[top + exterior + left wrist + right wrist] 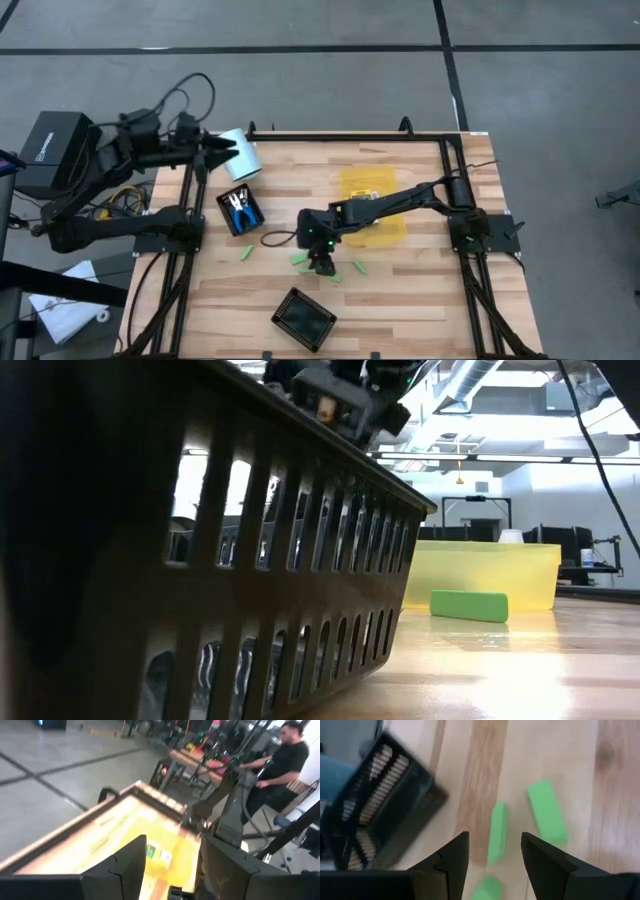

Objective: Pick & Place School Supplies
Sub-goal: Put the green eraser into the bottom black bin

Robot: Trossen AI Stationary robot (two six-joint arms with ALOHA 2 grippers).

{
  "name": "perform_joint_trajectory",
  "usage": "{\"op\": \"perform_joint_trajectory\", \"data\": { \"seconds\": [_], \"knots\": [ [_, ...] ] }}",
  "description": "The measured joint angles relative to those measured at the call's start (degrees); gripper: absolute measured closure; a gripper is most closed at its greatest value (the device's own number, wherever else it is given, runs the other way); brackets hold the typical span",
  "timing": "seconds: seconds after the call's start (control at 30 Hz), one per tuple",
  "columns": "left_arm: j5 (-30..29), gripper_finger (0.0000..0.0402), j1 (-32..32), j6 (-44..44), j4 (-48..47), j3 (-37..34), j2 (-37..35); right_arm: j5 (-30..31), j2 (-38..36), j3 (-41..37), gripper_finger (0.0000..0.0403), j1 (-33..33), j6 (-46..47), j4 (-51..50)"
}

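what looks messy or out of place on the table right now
Several small green pieces lie scattered loose on the wood, pointing different ways, around the right gripper. The empty black tray near the front edge sits skewed to the table's sides.

Grey concrete floor (pixel 300 25) crossed by dark lines surrounds the table (pixel 400 300), while across the room white ceiling ducts (pixel 480 390) and strip lights hang over cluttered workbenches (pixel 210 762) where a person (pixel 290 765) in black stands.

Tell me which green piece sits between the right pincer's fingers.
The narrow green piece standing on edge, lined up with the open right pincer. The wider piece lies off to one side; a third is nearer the wrist.
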Motion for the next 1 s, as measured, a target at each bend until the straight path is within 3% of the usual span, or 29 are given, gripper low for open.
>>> {"op": "perform_joint_trajectory", "data": {
  "seconds": [0.23, 0.8, 1.0],
  "knots": [
    [0.2, 0.0218, -3.2, -1.6, 6.5, -3.8, -0.1, -0.4, 2.3, -0.4, 0.0232, 0.4, 1.0, -0.4],
    [-0.1, 0.0218, -3.3, -1.8, 7.3, -3.9, -0.4, -2.9, 5.9, -0.1, 0.0271, 1.4, 1.2, 3.2],
    [-0.1, 0.0218, -3.3, -1.8, 7.3, -3.9, -0.4, -1.1, 5.9, -0.1, 0.0308, 0.8, 2.9, 3.3]
  ]
}}
